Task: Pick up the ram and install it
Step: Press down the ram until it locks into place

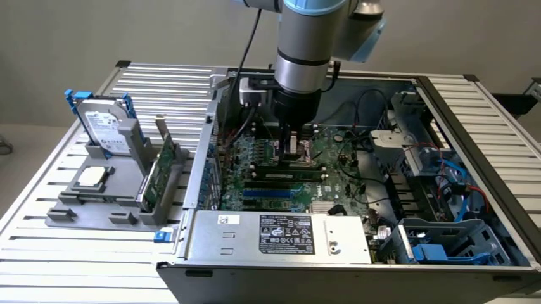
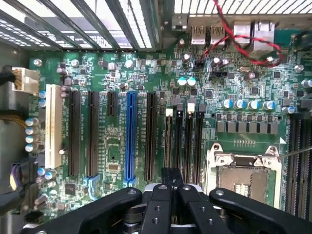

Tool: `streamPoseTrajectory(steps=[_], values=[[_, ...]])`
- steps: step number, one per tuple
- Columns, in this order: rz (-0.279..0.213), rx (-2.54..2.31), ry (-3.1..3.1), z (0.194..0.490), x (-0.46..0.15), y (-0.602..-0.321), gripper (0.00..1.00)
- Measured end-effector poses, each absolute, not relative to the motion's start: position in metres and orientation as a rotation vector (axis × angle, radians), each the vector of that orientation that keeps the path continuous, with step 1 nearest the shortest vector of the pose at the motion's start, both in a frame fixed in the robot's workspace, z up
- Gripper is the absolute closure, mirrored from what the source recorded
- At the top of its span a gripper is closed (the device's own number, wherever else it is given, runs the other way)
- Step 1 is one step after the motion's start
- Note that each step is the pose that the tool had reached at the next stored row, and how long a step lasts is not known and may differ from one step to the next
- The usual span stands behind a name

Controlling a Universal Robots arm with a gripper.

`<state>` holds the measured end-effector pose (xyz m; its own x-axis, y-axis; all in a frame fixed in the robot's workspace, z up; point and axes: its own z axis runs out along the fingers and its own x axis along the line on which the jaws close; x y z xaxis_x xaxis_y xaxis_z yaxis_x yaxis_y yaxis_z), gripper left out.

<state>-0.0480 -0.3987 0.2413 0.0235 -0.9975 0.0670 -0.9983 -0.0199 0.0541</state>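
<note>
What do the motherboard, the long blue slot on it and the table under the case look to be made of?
Motherboard: green circuit board, likely lacquered laminate, semi-gloss with fine traces. Blue slot: probably moulded plastic, uniform colour with a slight sheen. Table: seemingly metal, perhaps aluminium, pale grey ribbed slats with a matte finish.

We count one open computer case [image 1: 279, 234] on the table [image 1: 161, 82], with one motherboard [image 2: 122, 131] inside it. Beside the case, we count one hard drive [image 1: 106, 130] and one green card [image 1: 161, 174].
</note>
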Motion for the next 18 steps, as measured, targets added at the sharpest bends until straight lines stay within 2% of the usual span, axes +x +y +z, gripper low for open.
streamPoseTrajectory(steps=[9,18], values=[[0.012,2.183,-2.135,0.256,-0.029,-0.399,0.89],[0.011,2.183,-2.136,0.257,-0.023,-0.399,0.89]])
